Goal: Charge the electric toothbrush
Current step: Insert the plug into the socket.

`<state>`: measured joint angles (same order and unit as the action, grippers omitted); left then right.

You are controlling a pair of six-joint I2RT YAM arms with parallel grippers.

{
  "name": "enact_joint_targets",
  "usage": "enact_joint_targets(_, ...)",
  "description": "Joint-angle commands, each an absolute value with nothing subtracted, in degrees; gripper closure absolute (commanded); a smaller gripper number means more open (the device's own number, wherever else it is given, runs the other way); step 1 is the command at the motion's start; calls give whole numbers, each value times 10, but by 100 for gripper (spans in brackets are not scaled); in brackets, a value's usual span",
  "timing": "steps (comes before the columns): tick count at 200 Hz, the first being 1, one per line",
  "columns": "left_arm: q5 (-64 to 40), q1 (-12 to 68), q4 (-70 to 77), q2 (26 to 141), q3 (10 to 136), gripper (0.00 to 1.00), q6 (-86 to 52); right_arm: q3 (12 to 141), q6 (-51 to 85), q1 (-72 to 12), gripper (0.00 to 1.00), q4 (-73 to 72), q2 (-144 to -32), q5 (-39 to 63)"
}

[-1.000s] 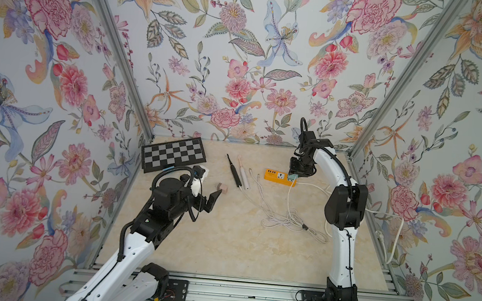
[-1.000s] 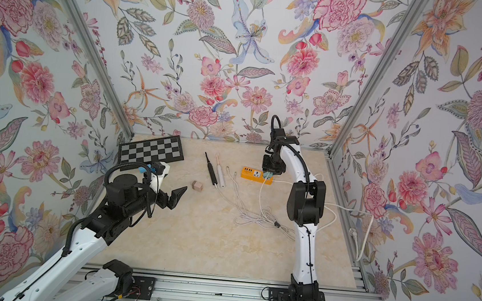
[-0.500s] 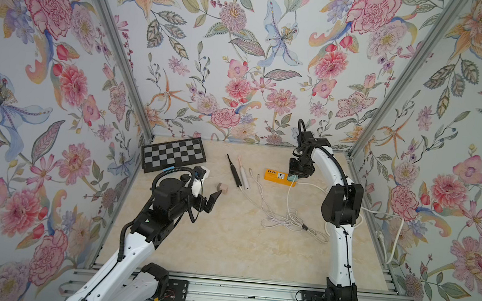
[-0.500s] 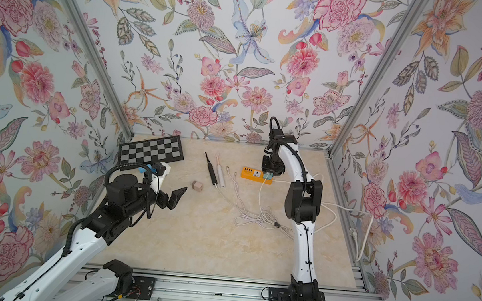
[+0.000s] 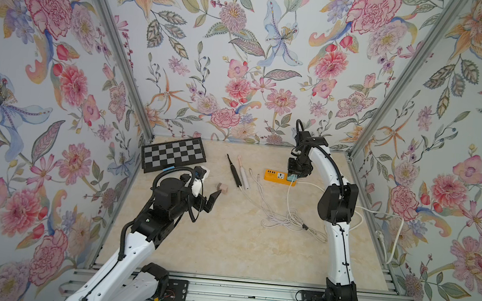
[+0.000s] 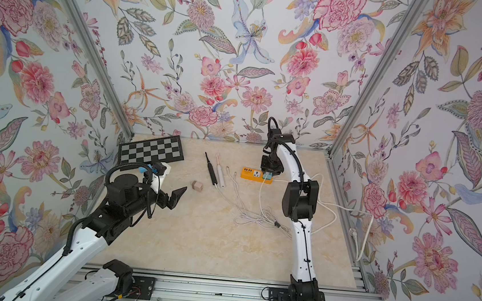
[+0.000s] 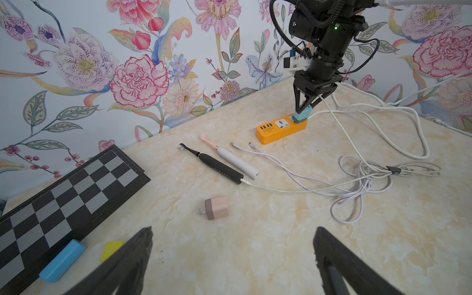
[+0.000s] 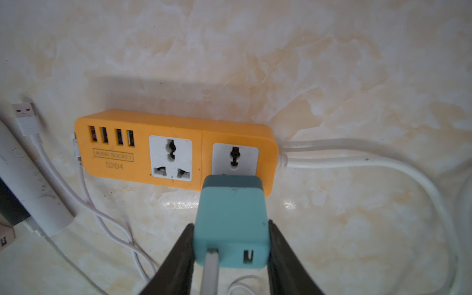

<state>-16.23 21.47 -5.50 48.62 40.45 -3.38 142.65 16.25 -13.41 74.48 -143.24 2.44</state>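
Pinching the blue-green plug (image 8: 231, 204) tight with the right hand (image 8: 231, 229), right at the end socket of the orange power strip (image 8: 138, 168), by the edge with the fat cord (image 8: 357, 163). Holding the left hand (image 7: 233, 231) spread wide and empty, well apart from the strip, over bare desk (image 7: 255, 255) with lots of room. Lying just past the strip's other end, side by side: black toothbrush (image 7: 221, 169), white toothbrush (image 7: 238, 164).
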Motion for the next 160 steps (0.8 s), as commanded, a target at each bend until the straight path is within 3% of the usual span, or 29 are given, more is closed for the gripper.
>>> enact_joint_targets(1,-160,212,-58,491,397,1,-22,1457,159,-137,73,752,-1497,0)
enact_joint_targets(94,-156,212,-60,498,396,1,-22,1491,136,-133,68,759,-1592,1)
enact_joint_targets(160,-150,212,-62,501,396,1,-20,1491,123,-148,68,757,-1600,-17)
